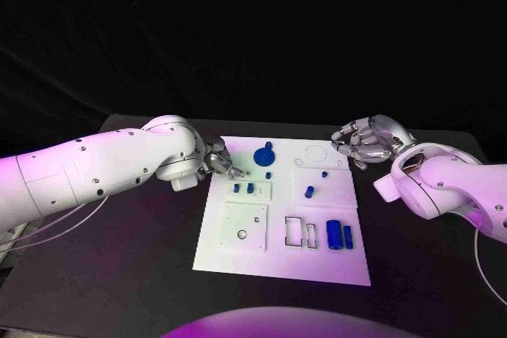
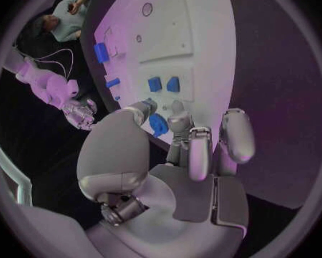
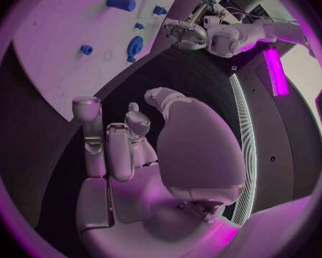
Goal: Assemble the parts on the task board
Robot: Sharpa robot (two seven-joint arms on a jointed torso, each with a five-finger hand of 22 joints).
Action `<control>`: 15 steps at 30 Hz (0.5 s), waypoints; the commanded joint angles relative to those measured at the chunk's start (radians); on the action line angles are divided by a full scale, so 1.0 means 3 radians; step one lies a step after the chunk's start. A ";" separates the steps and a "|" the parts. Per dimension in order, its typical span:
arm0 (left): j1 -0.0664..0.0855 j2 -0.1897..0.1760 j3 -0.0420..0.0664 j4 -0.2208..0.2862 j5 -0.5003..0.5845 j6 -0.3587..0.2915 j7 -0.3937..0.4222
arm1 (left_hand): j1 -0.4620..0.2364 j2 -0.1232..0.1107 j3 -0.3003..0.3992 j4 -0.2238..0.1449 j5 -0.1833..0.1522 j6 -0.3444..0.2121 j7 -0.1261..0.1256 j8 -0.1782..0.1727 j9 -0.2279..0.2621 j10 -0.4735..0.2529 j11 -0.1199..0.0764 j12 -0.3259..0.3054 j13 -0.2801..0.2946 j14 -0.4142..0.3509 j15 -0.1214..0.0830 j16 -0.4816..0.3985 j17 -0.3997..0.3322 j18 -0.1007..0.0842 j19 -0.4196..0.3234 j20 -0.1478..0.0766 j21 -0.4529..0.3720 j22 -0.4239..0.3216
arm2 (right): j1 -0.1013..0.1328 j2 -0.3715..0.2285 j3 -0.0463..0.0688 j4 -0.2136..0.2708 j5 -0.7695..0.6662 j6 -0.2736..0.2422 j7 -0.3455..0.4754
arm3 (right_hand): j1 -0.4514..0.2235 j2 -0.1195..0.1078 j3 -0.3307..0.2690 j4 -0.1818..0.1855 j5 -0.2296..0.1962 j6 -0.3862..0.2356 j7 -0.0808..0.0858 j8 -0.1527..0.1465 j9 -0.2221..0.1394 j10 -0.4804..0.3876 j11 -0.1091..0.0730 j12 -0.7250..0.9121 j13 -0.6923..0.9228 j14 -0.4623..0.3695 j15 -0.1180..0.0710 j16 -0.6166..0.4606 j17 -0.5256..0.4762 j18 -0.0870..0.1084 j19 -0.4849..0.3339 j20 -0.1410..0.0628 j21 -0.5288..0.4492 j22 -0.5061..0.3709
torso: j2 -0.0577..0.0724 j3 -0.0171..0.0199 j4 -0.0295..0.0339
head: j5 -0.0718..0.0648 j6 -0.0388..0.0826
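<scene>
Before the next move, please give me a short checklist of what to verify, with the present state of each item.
1. Left hand is free to grasp: ok, it holds nothing, fingers apart, at the left edge of the white task board.
2. Round blue disc part is within reach of the left hand: ok, it lies just beside the fingertips.
3. Left hand already touches the disc: no, there is a gap between them in the head view.
4. Right hand is clear of the board: ok, it hovers off the far right corner, empty, fingers curled.
5. Large blue cylinder lies undisturbed near the board's near right side: ok.
</scene>
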 commanded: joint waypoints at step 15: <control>-0.0018 0.0151 -0.0088 0.0021 -0.0672 -0.1011 0.1718 | 0.1211 -0.0012 0.0007 -0.0133 -0.0392 -0.0664 0.0377 -0.0206 -0.0547 -0.1517 0.0385 -0.1314 -0.1464 -0.1169 0.0370 -0.1662 -0.1699 0.0374 -0.1396 0.0322 -0.2306 -0.0957 | -0.0004 0.0010 0.0000 -0.0014 -0.0025 0.0022 0.0037 | -0.0034 -0.0006 0.0036 -0.0005 0.0018 -0.0034 0.0000 0.0031 0.0008 -0.0083 -0.0009 -0.0088 -0.0081 0.0032 -0.0017 -0.0047 -0.0049 0.0054 -0.0059 0.0000 -0.0078 -0.0037 | 0.0007 -0.0005 -0.0004 | -0.0047 0.0051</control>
